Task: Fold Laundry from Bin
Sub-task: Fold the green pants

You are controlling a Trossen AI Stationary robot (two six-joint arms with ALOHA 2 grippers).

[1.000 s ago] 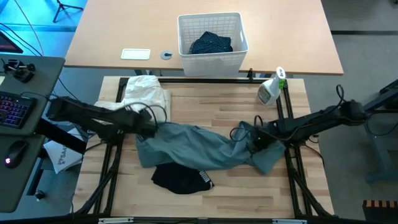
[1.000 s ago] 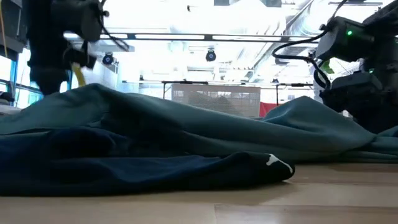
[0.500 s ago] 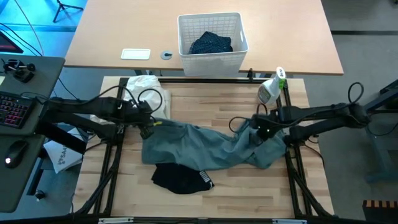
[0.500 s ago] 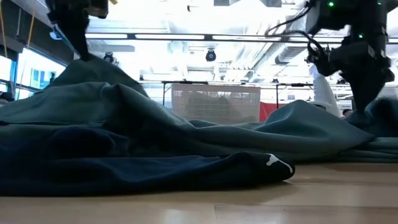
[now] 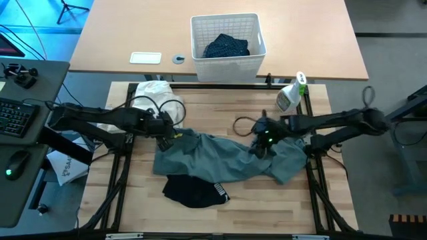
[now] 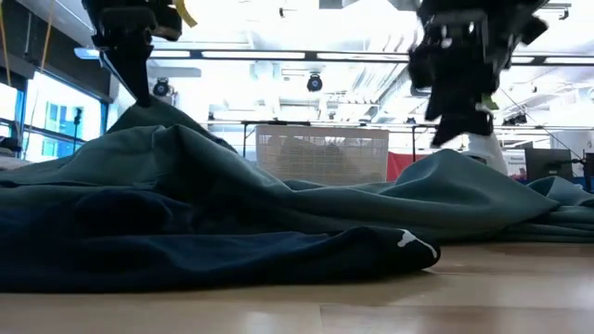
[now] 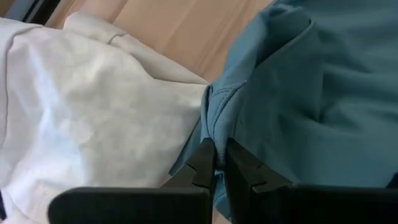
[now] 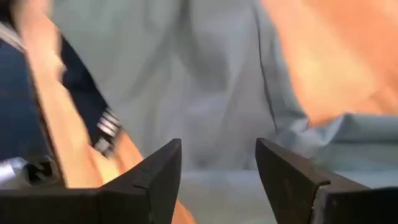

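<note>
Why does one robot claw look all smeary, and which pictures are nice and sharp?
Low view: the right gripper smears above the grey-green soft top. Right wrist view: the cloth streaks. Left wrist view: sharp, the left gripper pinching that top beside the white cloth.

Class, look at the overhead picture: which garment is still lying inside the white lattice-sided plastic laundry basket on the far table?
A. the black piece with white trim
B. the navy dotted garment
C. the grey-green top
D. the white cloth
B: the navy dotted garment lies alone inside the white lattice-sided plastic laundry basket, while the grey-green top, the white cloth and the black piece all lie out on the wooden table.
</note>
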